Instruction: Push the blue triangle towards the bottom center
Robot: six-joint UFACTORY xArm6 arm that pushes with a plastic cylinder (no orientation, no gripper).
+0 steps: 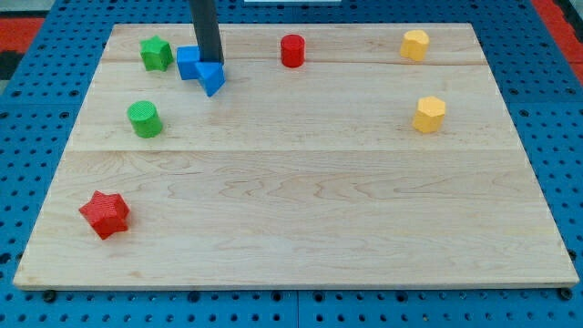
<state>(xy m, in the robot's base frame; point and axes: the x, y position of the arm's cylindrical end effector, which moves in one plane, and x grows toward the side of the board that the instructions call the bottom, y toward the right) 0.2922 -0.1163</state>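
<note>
The blue triangle (pixel 211 77) lies near the view's top left on the wooden board (pixel 301 200). A blue cube-like block (pixel 189 62) touches it on its upper left. My tip (pixel 212 62) stands at the triangle's top edge, just right of the blue cube, with the dark rod rising out of the view's top.
A green star (pixel 156 53) sits left of the blue blocks. A green cylinder (pixel 144 119) is below it. A red star (pixel 105 214) lies at the lower left. A red cylinder (pixel 291 50) is at top centre. Two yellow blocks, one (pixel 414 44) above the other (pixel 429 114), are at the right.
</note>
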